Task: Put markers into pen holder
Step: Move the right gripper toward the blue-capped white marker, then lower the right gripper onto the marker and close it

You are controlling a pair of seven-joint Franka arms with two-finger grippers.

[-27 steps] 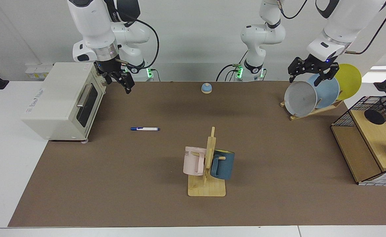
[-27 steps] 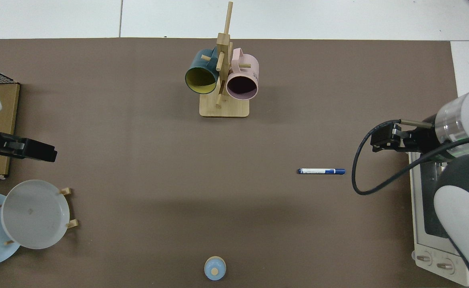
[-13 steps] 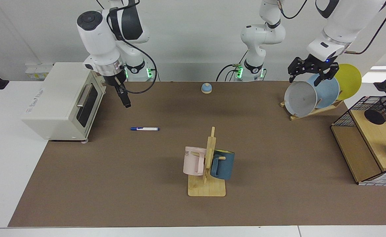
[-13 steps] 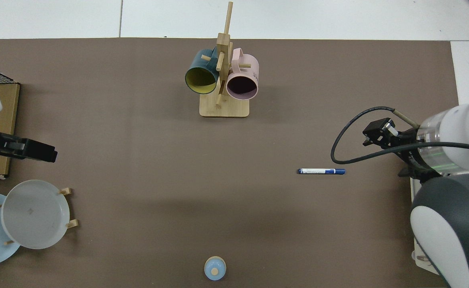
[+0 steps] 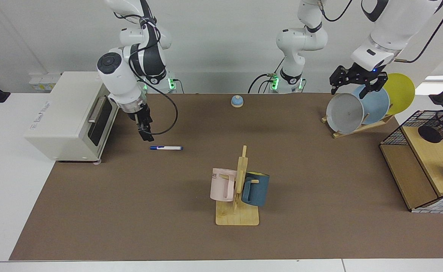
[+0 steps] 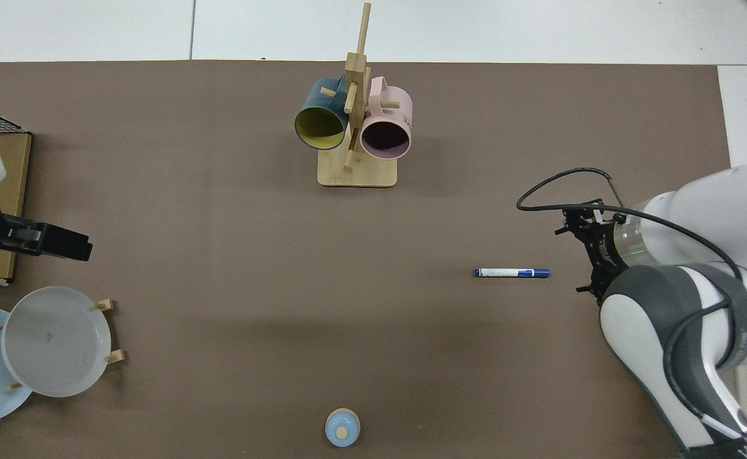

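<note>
Marker (image 5: 166, 147) lies flat on the brown surface (image 5: 168, 211) beside the toaster oven (image 5: 70, 117), long axis running side to side in the facing view, one blue end toward the oven. Over the last second the right gripper (image 5: 144, 133) has dropped from beside the oven to just above that end, so pickup looks imminent; its fingers are parted. The left gripper (image 5: 357, 81) waits spread and empty above the plate rack (image 5: 357, 126), with the pen holder (image 5: 441, 125) well apart on the shelf (image 5: 414, 181).
</note>
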